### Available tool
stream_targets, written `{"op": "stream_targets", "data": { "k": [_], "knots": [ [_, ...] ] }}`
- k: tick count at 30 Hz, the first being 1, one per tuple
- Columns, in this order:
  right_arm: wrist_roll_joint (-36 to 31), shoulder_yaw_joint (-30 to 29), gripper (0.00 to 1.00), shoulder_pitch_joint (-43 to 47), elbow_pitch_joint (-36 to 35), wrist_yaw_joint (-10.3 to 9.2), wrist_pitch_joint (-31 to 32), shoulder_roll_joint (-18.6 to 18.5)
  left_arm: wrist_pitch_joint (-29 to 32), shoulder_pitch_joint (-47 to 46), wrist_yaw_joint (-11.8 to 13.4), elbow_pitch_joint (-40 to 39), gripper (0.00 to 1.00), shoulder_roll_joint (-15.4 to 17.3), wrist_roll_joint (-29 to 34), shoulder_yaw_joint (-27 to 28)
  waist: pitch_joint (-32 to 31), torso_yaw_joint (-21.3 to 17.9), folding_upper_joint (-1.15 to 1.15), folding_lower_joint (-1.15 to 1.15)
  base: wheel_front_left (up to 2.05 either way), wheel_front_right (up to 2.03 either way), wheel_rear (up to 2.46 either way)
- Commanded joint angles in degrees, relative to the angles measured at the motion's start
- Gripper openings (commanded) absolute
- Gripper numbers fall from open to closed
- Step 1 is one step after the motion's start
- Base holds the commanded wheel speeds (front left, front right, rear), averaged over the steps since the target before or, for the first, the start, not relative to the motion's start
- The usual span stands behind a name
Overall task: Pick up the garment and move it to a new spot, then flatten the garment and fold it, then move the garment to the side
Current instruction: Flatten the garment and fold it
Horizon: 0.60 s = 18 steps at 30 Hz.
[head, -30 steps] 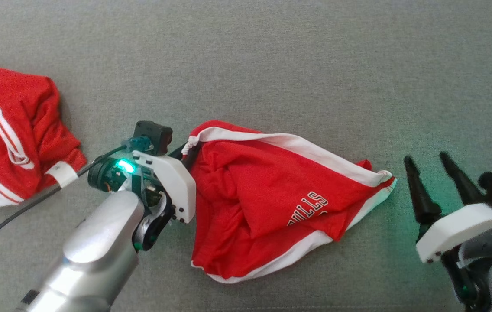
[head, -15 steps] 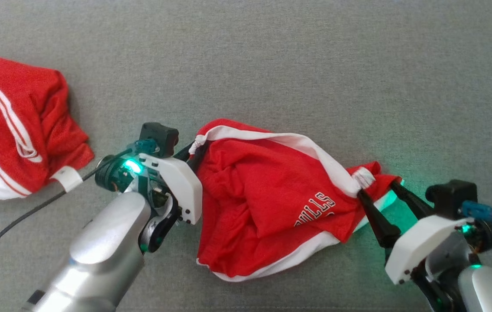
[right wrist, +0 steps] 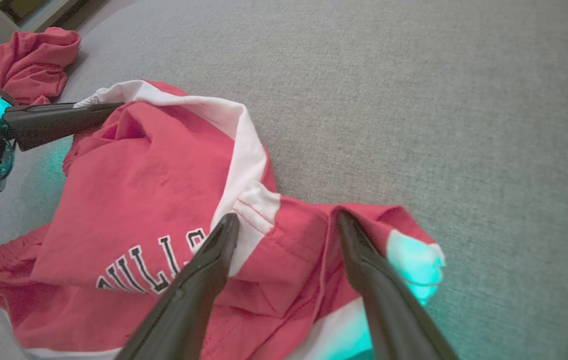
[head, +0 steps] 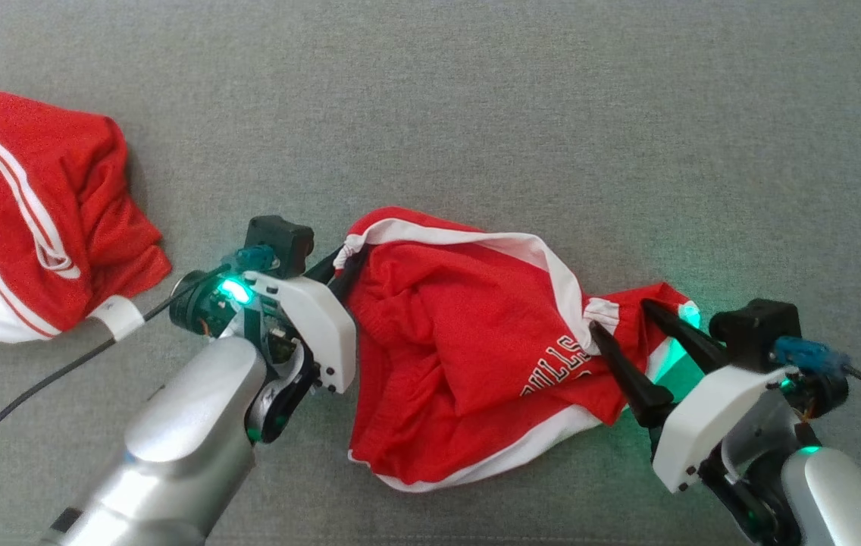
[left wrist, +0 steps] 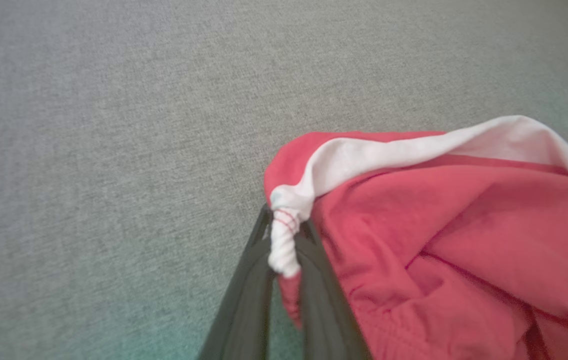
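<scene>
Holds the garment (head: pixel 461 356), crumpled mid-surface (head: pixel 552 114), by its white-banded corner, pinched tight in the left gripper (head: pixel 343 262). Brings the right gripper (head: pixel 620 317), well off to the side a second ago, onto the opposite corner: fingers (right wrist: pixel 199 280) spread wide, straddling the cloth, gripping nothing yet. Sets up a second pinch, likely for stretching flat.
</scene>
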Motion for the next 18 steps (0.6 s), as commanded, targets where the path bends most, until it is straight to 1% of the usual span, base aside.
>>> {"op": "stream_targets", "data": {
  "k": [1, 2, 3, 4, 5, 11, 14, 18],
  "knots": [
    [0.5, 1.6, 1.0, -1.3, -1.9, -0.04, 0.6, -1.3, -0.5, -2.5, 0.3, -1.0, 0.0, 1.0, 0.1, 1.7, 0.0, 0.0, 0.0, 0.0, 0.0, 0.0, 0.0],
    [0.7, 1.9, 0.63, -1.5, -1.7, -0.04, 1.0, -1.5, -0.8, -2.5, 0.3, -1.0, 0.0, 1.0, 0.0, 1.7, 0.0, 0.0, 0.0, 0.0, 0.0, 0.0, 0.0],
    [0.7, 1.9, 0.63, -1.5, -1.7, -0.04, 1.0, -1.5, -0.8, -2.5, 0.3, -1.0, 0.0, 1.0, 0.0, 1.7, 0.0, 0.0, 0.0, 0.0, 0.0, 0.0, 0.0],
    [0.8, 2.0, 0.11, -1.8, -1.5, -0.04, 1.1, -1.7, -1.1, -2.5, 0.3, -0.9, 0.0, 0.9, 0.1, 1.7, 0.0, 0.1, 0.0, 0.0, 0.0, 0.0, 0.0],
    [1.2, 2.1, 0.0, -1.9, -1.3, -0.04, 1.4, -1.7, -1.3, -2.5, 0.4, -0.8, 0.0, 0.9, 0.1, 1.7, 0.0, 0.2, 0.0, 0.0, 0.0, 0.0, 0.0],
    [1.8, 1.8, 0.0, -2.6, -1.2, -0.04, 2.3, -2.5, -3.3, -2.4, 0.8, -0.4, 0.0, 0.6, 0.2, 2.0, -0.1, 0.6, 0.0, 0.0, 0.0, 0.0, 0.0],
    [1.9, 0.7, 0.0, -3.0, -2.6, -0.04, 1.4, -2.7, -6.0, -2.4, 1.5, -0.9, 0.0, 0.8, 0.7, 2.7, -0.3, 0.7, 0.0, 0.0, 0.0, 0.0, 0.0],
    [1.7, -2.8, 0.0, -4.1, -5.0, -0.04, -1.1, -2.6, -11.1, -2.0, 3.2, -3.5, 0.0, 1.6, 1.7, 4.5, -1.4, 0.5, 0.0, 0.0, 0.0, 0.0, 0.0]
  ]
}}
